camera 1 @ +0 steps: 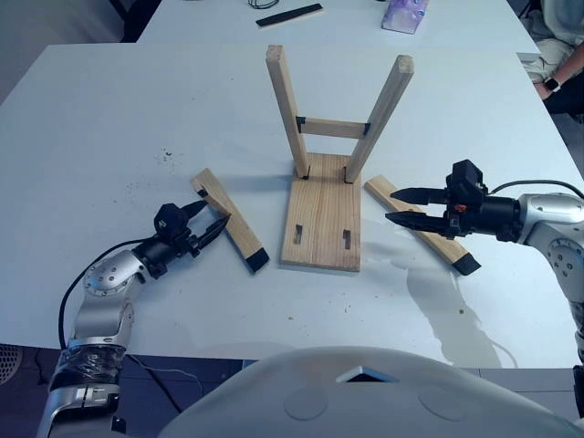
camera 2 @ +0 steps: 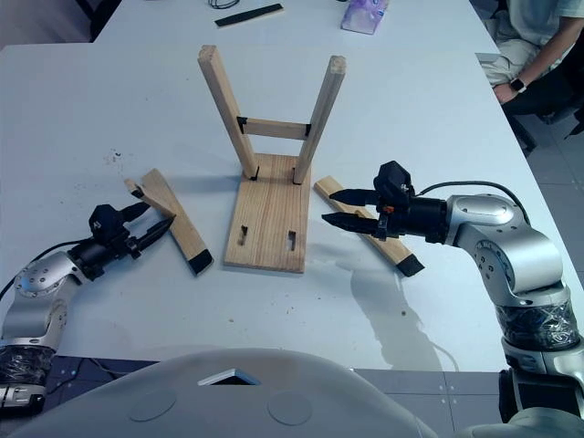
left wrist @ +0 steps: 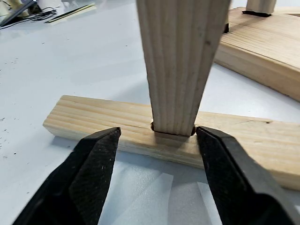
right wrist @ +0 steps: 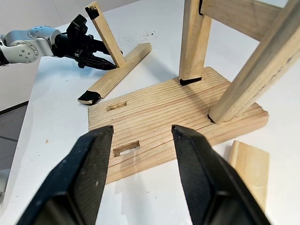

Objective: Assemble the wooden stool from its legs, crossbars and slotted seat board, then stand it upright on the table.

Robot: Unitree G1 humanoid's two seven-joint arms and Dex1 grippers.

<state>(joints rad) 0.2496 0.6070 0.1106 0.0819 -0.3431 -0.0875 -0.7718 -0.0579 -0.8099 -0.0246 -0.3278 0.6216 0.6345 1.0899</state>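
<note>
Your seat board (camera 1: 321,219) lies flat mid-frame, with one leg pair (camera 1: 290,109) standing in its far slots. Your left pincer (camera 1: 215,213), open, straddles the crossbar (left wrist: 180,61) of the lying leg (camera 1: 242,239) at left. Your right pincer (camera 1: 391,204) gapes above the loose leg (camera 1: 453,253) right of the board, so next you likely grip both and join them.

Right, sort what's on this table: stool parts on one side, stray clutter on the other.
Stool parts: seat board; left upright leg; right upright leg; crossbar joining them; loose leg with crossbar stub, left; plain loose leg, right.

Lying about: black strip; purple packet, both at the back.
</note>
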